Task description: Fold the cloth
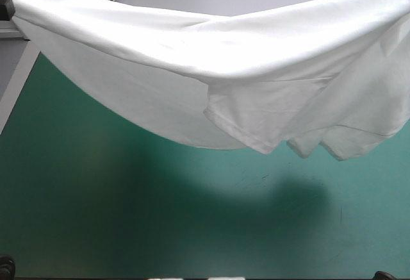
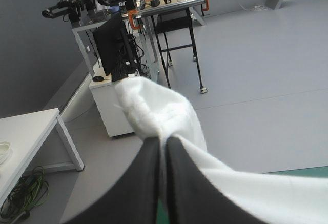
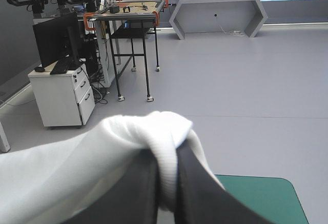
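The white T-shirt [image 1: 211, 68] hangs stretched in the air across the whole width of the high view, sagging in the middle, with a sleeve and hem [image 1: 256, 132] drooping toward the teal-green table [image 1: 128, 216]. Its shadow falls on the cover below. My left gripper [image 2: 164, 144] is raised and shut on the T-shirt, a bunch of white fabric [image 2: 154, 108] puffing out past the fingertips. My right gripper [image 3: 166, 157] is likewise raised and shut on the T-shirt, cloth [image 3: 148, 129] wrapped over its tips. In the high view only a dark bit of the left gripper [image 1: 6, 8] shows at the cloth's end.
The table's left edge [image 1: 16, 94] runs diagonally beside the hanging cloth. A rounded corner of the table [image 3: 292, 188] shows under my right gripper.
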Tool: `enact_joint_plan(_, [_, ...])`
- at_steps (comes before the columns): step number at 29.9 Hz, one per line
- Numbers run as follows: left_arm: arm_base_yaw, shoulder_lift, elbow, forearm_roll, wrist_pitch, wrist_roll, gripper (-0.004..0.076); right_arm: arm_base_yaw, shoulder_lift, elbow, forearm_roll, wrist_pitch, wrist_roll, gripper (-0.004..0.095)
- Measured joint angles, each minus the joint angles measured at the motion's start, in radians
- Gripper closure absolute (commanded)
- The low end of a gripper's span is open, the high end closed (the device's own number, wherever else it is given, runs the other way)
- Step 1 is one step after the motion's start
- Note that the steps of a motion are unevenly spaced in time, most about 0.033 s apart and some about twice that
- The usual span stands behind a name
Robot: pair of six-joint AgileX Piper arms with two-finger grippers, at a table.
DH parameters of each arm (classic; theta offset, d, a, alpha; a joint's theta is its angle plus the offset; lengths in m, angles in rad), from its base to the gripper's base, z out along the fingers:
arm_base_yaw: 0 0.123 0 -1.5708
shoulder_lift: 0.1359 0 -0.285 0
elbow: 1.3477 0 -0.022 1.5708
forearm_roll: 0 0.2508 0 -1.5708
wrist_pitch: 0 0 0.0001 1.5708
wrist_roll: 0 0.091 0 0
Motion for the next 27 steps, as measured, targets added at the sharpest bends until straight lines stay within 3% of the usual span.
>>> enact_joint_plan(8, [0.000,-0.007,0.058,0.006,0.000,0.008,0.0733,0.000,0.047,0.038,0.031,0.000,-0.002,0.0927])
enact_joint_plan(16, [0.000,0.001,0.346,0.006,-0.037,0.011,0.0733,-0.002,0.251,0.185,0.046,-0.009,-0.008,0.0927])
enact_joint_plan(27, [0.008,0.198,0.657,-0.025,-0.248,-0.033,0.0733,-0.209,0.590,0.211,0.308,-0.200,-0.006,0.0927])
